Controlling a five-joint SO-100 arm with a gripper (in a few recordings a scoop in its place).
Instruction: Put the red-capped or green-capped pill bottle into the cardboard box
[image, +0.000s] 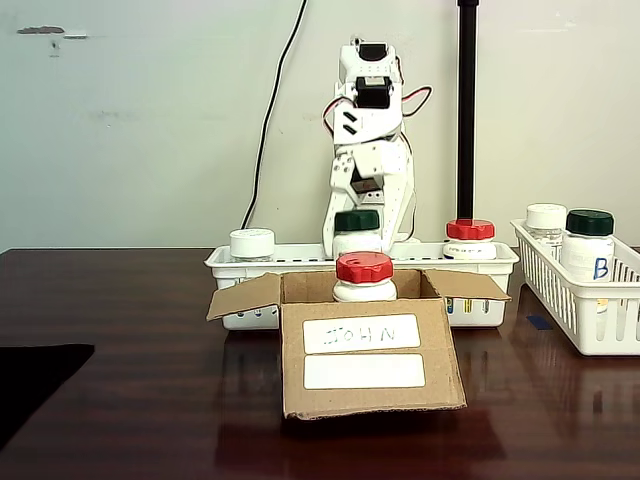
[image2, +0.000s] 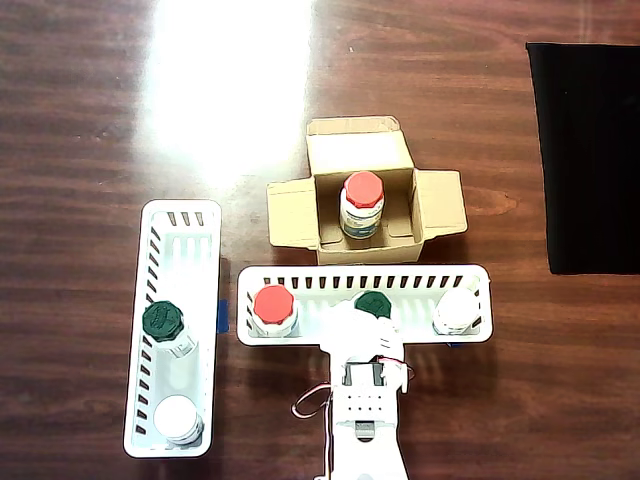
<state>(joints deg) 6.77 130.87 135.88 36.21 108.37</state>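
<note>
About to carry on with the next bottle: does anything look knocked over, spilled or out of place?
Nothing stands out. The red-capped bottle stands upright inside the cardboard box, flaps open. The green-capped pill bottle stands upright in the near basket, right at the gripper. Other bottles are upright; no spill.

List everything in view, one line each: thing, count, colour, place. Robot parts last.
cardboard box: one, brown, flaps open, table centre; two white labels on its front, upper one reading JOHN.
red-capped bottle in the box: one, white with red cap, standing inside.
long basket: one, white slotted, right behind the box.
pill bottle: one, white with dark green cap, middle of the long basket, at the gripper.
other bottles in the long basket: two, one red-capped, one white-capped.
side basket: one, white slotted, right in the overhead view.
bottles in the side basket: two, one green-capped marked B, one white-capped.
black mat: one, table edge.
table: one, dark wood.
black pole: one, behind the baskets.
gripper: one, white, at the pill bottle.
</note>
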